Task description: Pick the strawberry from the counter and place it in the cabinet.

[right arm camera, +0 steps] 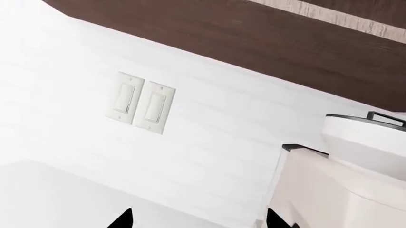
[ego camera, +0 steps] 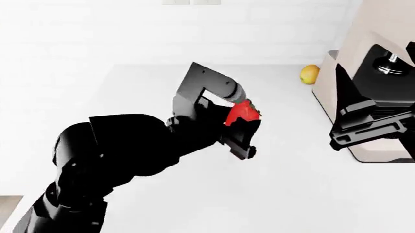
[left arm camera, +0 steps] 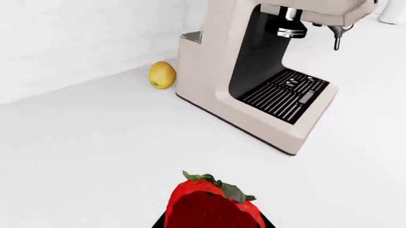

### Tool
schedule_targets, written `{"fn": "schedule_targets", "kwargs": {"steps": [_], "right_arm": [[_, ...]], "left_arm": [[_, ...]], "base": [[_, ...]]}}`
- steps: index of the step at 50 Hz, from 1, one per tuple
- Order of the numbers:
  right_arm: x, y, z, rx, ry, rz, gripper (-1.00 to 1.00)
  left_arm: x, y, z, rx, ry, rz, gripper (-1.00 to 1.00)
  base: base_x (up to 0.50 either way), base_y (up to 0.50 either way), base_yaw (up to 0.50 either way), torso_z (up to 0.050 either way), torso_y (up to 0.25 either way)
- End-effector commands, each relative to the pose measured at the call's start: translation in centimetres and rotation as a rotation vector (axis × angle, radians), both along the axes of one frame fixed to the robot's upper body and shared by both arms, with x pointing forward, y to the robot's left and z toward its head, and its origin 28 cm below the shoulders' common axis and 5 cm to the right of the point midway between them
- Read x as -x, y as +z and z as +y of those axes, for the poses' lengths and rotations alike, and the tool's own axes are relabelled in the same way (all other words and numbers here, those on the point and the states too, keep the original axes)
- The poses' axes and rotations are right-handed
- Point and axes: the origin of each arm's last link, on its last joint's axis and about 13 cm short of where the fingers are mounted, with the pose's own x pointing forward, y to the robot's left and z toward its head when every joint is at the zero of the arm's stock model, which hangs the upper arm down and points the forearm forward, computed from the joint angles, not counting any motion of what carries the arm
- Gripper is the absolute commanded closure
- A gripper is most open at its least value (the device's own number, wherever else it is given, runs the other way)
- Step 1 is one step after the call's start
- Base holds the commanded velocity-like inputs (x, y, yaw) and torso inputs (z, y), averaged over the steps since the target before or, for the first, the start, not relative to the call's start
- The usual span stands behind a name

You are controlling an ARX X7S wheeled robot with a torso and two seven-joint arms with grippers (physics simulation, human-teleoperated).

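Note:
The strawberry point(ego camera: 241, 112), bright red with a green leafy cap, sits between the jaws of my left gripper point(ego camera: 241, 121), lifted above the white counter point(ego camera: 292, 184). In the left wrist view the strawberry point(left arm camera: 212, 204) fills the bottom edge, held between black fingers. My right gripper point(ego camera: 363, 124) is raised in front of the coffee machine, open and empty; its two black fingertips point(right arm camera: 123, 219) stand wide apart, facing the wall. The cabinet's dark brown underside point(right arm camera: 254, 42) shows above the wall.
A beige coffee machine point(ego camera: 372, 87) stands at the right on the counter; it also shows in the left wrist view point(left arm camera: 266, 71). A round yellow fruit point(ego camera: 309, 74) lies beside it by the wall. Two light switches point(right arm camera: 140, 104) are on the white wall.

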Motion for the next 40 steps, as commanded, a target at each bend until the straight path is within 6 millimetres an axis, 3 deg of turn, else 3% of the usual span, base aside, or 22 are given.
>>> {"fn": "schedule_targets", "kwargs": {"steps": [1, 15, 28, 40], "right_arm": [[-0.6, -0.2, 0.1, -0.003, 0.015, 0.003, -1.00], [-1.3, -0.3, 0.2, -0.002, 0.028, 0.006, -1.00], [-1.7, -0.5, 0.3, -0.007, 0.039, 0.005, -1.00], [-1.7, -0.9, 0.3, -0.015, 0.043, 0.006, -1.00]], "left_arm": [[3.7, 7.3, 4.8, 0.039, 0.123, -0.234, 1.00], [9.2, 10.7, 8.3, 0.028, 0.242, -0.358, 1.00], [14.1, 15.0, 8.3, 0.003, 0.241, -0.500, 1.00], [15.1, 18.8, 7.9, -0.054, 0.231, -0.564, 1.00]], "base": [[0.00, 0.00, 0.00, 0.000, 0.000], [0.00, 0.00, 0.00, 0.000, 0.000], [0.00, 0.00, 0.00, 0.000, 0.000], [0.00, 0.00, 0.00, 0.000, 0.000]]}}
